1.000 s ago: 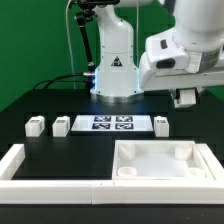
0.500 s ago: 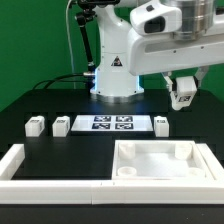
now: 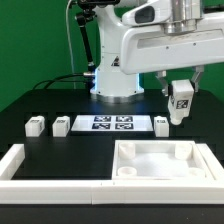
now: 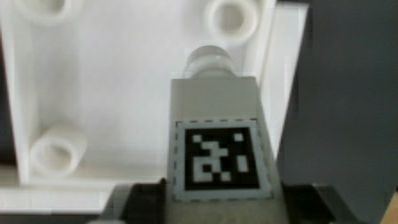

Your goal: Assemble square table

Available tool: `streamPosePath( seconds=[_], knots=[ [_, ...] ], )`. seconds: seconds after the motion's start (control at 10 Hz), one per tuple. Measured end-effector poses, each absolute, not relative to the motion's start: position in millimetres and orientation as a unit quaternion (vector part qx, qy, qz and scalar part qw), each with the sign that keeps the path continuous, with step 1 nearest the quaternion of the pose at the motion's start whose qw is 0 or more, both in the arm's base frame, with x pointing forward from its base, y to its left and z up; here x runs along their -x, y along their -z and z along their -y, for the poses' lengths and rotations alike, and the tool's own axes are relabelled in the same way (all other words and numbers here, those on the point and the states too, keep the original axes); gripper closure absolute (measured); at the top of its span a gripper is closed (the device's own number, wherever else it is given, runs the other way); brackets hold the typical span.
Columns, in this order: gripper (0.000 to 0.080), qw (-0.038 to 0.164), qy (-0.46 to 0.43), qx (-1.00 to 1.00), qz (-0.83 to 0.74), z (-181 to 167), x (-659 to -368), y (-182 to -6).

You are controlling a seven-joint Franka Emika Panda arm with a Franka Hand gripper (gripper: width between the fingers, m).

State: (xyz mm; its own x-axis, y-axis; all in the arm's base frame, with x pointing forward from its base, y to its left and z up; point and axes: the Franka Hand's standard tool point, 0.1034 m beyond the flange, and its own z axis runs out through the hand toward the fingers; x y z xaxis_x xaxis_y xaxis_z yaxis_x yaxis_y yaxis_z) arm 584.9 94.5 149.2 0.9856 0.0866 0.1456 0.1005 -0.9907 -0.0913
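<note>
Worktop (image 3: pixel 30 105) of matte black carries the marker board (image 3: pixel 112 123) at the middle of the exterior view, with three loose legs (image 3: pixel 36 126) in a row beside it. The square tabletop (image 3: pixel 160 160) lies at lower right against the low white wall (image 3: pixel 40 165). Gripper (image 3: pixel 181 97) hangs at upper right, jaws clamped on a fourth leg (image 3: pixel 181 108) clear of the surface.

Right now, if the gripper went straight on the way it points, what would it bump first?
Probably the tabletop: the gripper holds a leg whose tip aims at its flat inside, near a corner socket. Depth is unclear.
</note>
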Motion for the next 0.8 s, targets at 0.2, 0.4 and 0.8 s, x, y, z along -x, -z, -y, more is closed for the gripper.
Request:
streamPosePath(
  seconds=[0.2, 0.4, 0.8],
  knots=[
    [0.0509, 0.051, 0.159, 0.985, 0.045, -98, -607, -151.8],
    [0.0509, 0.049, 0.192, 0.979, 0.043, -97, -606, -149.5],
    [0.0509, 0.052, 0.186, 0.98, 0.042, -109, -604, -137.8]
  ],
)
